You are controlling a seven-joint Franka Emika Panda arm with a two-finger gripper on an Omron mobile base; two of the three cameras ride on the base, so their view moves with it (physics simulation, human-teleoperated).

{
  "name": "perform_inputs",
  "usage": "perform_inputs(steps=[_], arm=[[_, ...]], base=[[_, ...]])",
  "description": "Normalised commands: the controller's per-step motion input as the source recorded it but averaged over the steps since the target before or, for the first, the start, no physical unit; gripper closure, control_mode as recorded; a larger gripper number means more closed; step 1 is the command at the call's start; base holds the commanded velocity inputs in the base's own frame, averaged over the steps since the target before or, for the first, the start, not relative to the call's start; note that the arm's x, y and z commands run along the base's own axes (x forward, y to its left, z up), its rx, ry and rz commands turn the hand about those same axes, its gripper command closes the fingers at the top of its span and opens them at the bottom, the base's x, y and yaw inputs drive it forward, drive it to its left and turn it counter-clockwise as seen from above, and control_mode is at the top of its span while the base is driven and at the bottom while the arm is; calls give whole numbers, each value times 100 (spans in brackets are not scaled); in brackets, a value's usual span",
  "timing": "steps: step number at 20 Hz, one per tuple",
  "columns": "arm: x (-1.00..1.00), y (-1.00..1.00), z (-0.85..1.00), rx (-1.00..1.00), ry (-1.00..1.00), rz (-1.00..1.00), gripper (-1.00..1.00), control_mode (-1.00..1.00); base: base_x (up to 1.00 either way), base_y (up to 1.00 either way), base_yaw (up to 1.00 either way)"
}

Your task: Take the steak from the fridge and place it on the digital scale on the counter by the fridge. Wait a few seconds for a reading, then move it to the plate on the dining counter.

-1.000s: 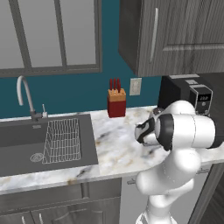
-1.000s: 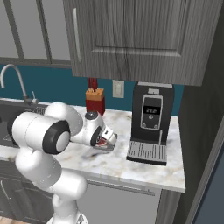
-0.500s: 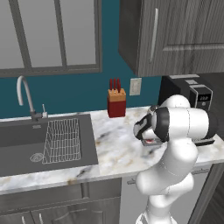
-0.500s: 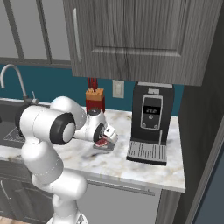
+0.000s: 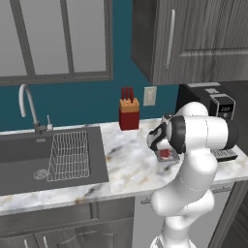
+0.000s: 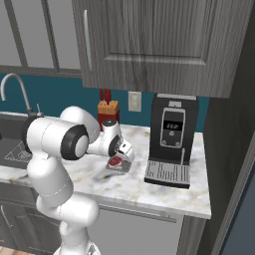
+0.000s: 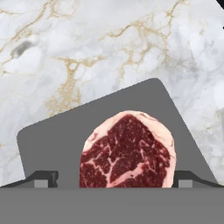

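The steak point(image 7: 127, 153), a red marbled slab, lies flat on the grey digital scale point(image 7: 52, 144), which sits on the marbled counter point(image 7: 87, 43). My gripper point(image 7: 116, 179) hangs low over it and is open. One dark fingertip point(image 7: 43, 178) stands left of the meat with a clear gap, the other close by its right edge. From the base, the steak point(image 5: 165, 154) point(image 6: 115, 161) and scale point(image 6: 118, 168) show just under the gripper point(image 5: 162, 147) point(image 6: 120, 151), left of the coffee machine. The plate and dining counter are out of view.
A black coffee machine point(image 6: 172, 139) stands right of the scale. A red knife block point(image 5: 129, 115) is at the back wall. The dark sink point(image 5: 48, 155) with a wire rack and tap lies to the left. A tall slate-grey body point(image 6: 234, 149), perhaps the fridge's side, ends the counter on the right.
The arm's elbow has swung and risen a little while the hand stays over the scale. The steak lies where it was, and the jaws remain wide.
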Motion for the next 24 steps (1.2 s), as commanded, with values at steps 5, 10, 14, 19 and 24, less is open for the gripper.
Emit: perform_inputs(steps=[5, 10, 14, 19, 24], arm=[[-1, -1, -63, 0, 7, 1, -100, -100], [0, 0, -64, 0, 4, 1, 100, -100], [-17, 0, -37, 0, -2, 0, 100, -100], [-66, 0, -1, 0, -29, 1, 100, -100], [-61, 0, 3, 0, -37, 0, 100, -100]], base=[[0, 0, 0], [0, 0, 0], [0, 0, 0], [0, 0, 0], [0, 0, 0]])
